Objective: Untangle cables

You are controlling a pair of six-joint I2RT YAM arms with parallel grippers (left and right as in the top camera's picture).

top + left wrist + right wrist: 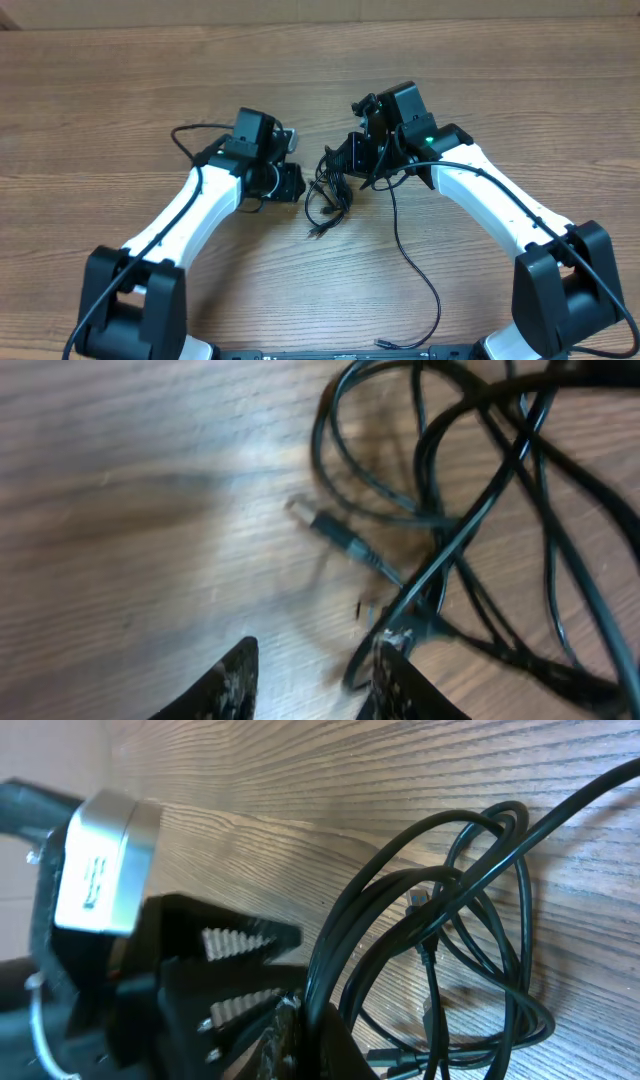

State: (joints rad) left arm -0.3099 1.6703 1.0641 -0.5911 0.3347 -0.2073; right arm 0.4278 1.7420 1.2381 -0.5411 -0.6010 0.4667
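Overhead: bare wood-grain table (120, 90), nothing else of the room in shot. The cables (328, 195) lay in a loose tangle at the centre, between the left gripper (292, 183) and the right gripper (352, 160).

Left wrist: its fingers (400, 685) stood narrowly apart with bare wood between them. One loop ran just beside the right-hand finger, and this view showed a plug (335, 532) lying flat.

Right wrist: the right gripper was clamped on several strands at the near edge. The loops (480, 920) fanned right.
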